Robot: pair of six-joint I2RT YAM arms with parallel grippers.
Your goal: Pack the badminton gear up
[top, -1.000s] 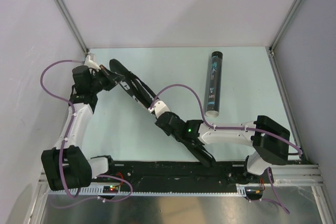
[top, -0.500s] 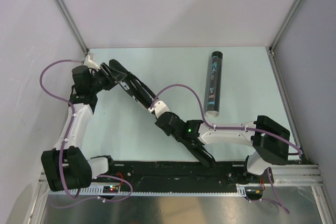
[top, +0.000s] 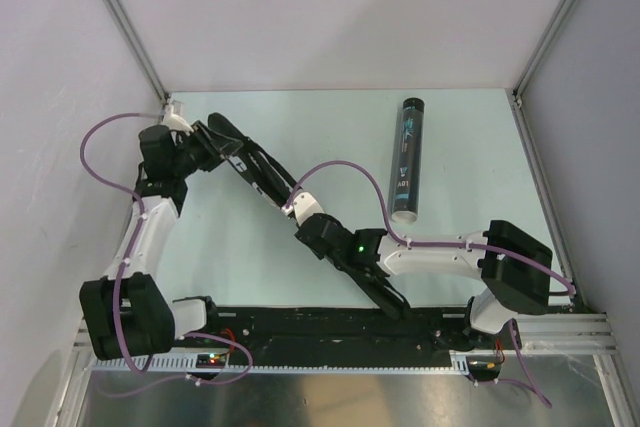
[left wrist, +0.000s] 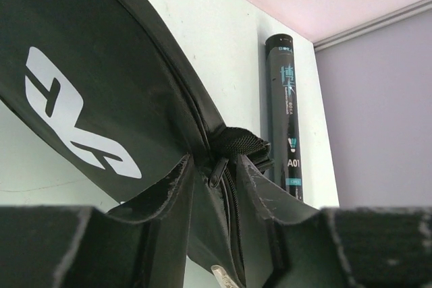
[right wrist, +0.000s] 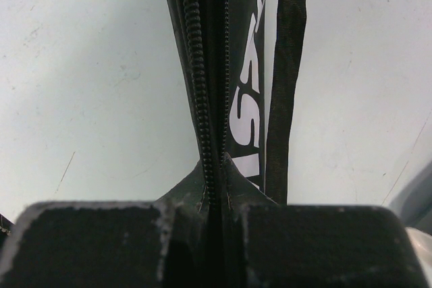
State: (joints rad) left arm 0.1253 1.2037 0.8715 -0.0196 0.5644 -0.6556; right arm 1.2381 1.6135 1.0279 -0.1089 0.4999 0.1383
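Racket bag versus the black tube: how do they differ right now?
The racket bag is flat and soft, lying diagonally; the tube is a rigid cylinder lying near-to-far at the right. The racket bag is pinched in the right gripper, with the left gripper open around its zipper end; the tube lies untouched. Both are black with light lettering.

A second ago the left pincer (top: 207, 139), in the upper left of the overhead frame, was clamped on the top end of the racket bag (top: 262, 175). It has since let go. Its fingers (left wrist: 177, 190) now stand apart on either side of the bag's zipper end (left wrist: 237, 141), and the zipper pull (left wrist: 214, 170) hangs between them. The pincer has hardly moved in the frame. The purple cable (top: 100, 128) looping off that arm has shifted a touch.
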